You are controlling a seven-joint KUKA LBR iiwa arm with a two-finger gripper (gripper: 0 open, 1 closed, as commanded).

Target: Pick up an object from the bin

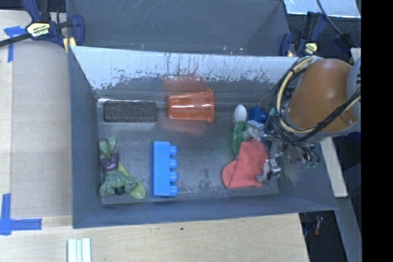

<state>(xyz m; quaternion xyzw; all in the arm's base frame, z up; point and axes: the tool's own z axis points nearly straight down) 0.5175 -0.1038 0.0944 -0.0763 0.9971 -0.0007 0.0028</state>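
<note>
gripper (269, 167) is down in the near right corner of the bin (83, 132), right at the right edge of a red floppy thing (244, 167), maybe a cloth or a soft toy. it looks like it's touching that edge, but there's too much dark clutter at the tip, so i can't tell if the gripper is wide or narrow, or if it has anything in it.

the red floppy thing lies flat on the bin floor. its long axis runs on a diagonal, from a broader end at near left up to a narrower end at far right, and that narrow end is the one at the gripper.

just beyond it on the far side is a green thing (237, 137), standing roughly near-to-far, with a white ball (240, 112) at its far end and a small blue bit (258, 115) just right of the ball.

the rest is spread out, well apart from the gripper:
- orange cup (191, 106) on its side, far middle
- blue brick (163, 169), near middle, long axis near-to-far, studs pointing right
- dark pad (129, 111), far left
- green-and-purple toy (113, 172), near left corner
</note>
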